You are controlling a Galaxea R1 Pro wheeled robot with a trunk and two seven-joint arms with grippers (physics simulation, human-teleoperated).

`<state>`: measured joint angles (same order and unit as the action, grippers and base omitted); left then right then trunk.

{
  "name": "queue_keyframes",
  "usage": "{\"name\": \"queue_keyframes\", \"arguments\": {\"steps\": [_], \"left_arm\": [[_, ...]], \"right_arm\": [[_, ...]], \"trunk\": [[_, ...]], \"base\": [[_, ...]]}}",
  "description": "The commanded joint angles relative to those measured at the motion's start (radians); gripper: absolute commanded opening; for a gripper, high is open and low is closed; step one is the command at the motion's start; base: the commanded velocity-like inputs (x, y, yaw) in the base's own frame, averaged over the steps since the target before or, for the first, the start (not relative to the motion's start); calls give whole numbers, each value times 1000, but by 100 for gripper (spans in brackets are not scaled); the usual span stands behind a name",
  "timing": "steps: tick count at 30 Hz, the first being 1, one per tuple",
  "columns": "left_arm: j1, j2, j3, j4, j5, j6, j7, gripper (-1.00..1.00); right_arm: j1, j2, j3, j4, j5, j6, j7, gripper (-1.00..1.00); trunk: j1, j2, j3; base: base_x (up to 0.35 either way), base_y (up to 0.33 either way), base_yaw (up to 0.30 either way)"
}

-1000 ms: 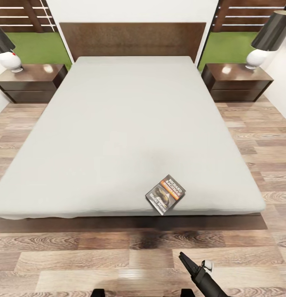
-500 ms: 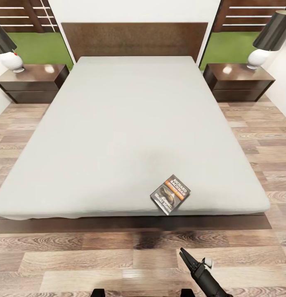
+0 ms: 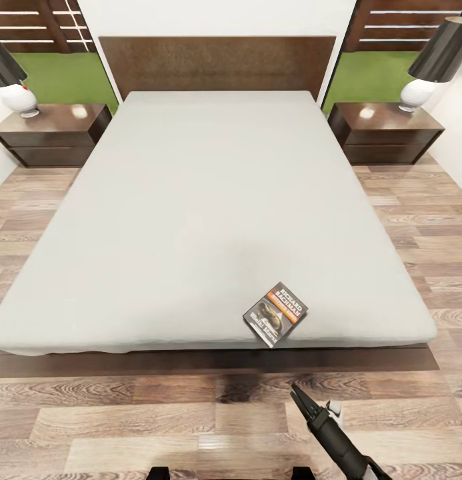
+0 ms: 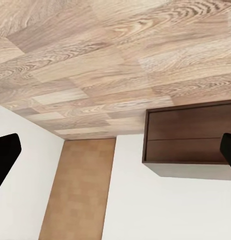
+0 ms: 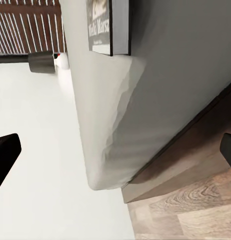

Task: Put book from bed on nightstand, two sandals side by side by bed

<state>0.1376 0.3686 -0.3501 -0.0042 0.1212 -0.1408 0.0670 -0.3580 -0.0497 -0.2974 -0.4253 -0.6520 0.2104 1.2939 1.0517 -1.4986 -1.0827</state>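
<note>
The book lies flat on the bed, rotated diagonally, close to the foot edge of the mattress and right of its centre line. It is ahead of and slightly left of the right gripper, with the strip of dark frame and a band of floor between them. No contact exists between gripper and book.

The right gripper is low over the floor, tip pointing at the bed's foot edge. In the right wrist view its fingertips sit at opposite margins with a wide gap: the jaws are spread and hold nothing. That view also shows the book resting on the mattress near its foot edge, ahead of the fingers.

In the left wrist view the left gripper is likewise spread and empty, with fingertips at both margins. Ahead of it are floor planks, a white wall and a dark-brown cabinet with two drawer fronts.

Two nightstands flank the headboard: one at far left, one at far right, both well apart from the right gripper. Each carries a lamp with a white base and black shade.
</note>
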Motion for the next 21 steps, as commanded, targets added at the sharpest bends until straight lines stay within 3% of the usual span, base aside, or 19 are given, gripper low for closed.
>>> {"name": "queue_keyframes", "arguments": {"steps": [1,9,12,21], "left_arm": [[0,0,-9,0,10,-3,2,100],[0,0,-9,0,11,-3,2,100],[0,0,-9,0,11,-3,2,100],[0,0,-9,-1,11,-3,2,100]], "right_arm": [[-4,0,-1,0,-9,10,1,100],[-25,1,-2,2,-58,11,-13,100],[-32,3,-1,1,-82,11,-47,100],[-49,14,2,1,-111,11,-93,100]], "trunk": [[0,0,0],[0,0,0],[0,0,0],[0,0,0]], "base": [[0,1,0],[0,0,0],[0,0,0],[0,1,0]]}}
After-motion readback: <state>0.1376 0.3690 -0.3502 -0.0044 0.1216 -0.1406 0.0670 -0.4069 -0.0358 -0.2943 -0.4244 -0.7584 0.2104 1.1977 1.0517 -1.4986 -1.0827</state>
